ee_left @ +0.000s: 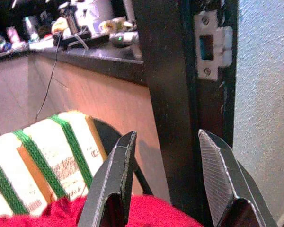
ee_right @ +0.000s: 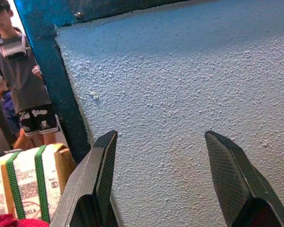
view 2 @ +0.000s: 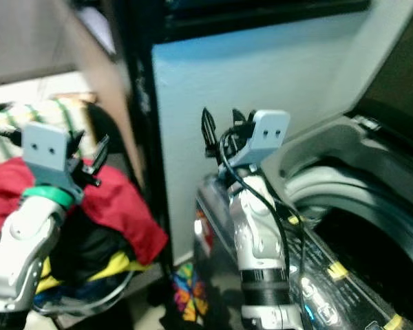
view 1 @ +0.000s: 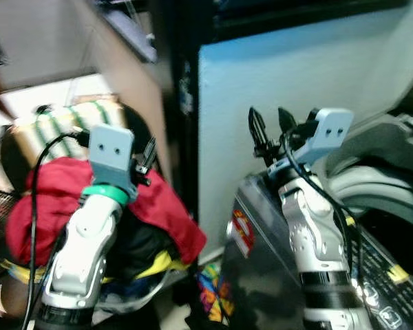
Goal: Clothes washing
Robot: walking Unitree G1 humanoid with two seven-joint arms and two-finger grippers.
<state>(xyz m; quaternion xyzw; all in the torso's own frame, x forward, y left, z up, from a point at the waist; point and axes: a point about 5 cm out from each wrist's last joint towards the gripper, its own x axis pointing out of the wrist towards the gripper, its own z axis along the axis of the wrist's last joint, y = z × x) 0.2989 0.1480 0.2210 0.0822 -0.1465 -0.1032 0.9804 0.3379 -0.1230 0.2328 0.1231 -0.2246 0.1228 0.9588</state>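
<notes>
My two head eyes look forward and down over both my raised arms, sharing the washing machine (view 2: pixel 344 227) and red laundry (view 1: pixel 62 199), while my wrist cameras stare closely along my fingers at the dark door frame and the pale wall (ee_right: pixel 180 85).

We are in a home laundry corner: an open top-loading washer (view 2: pixel 344 227) stands at 4 o'clock against a rough pale blue wall (view 1: pixel 275 82). At 9 o'clock, heaped clothes (view 1: pixel 55 199) fill a basket beside a dark door frame (ee_left: pixel 180 94), with a cluttered tabletop (ee_left: pixel 75 40) beyond.
</notes>
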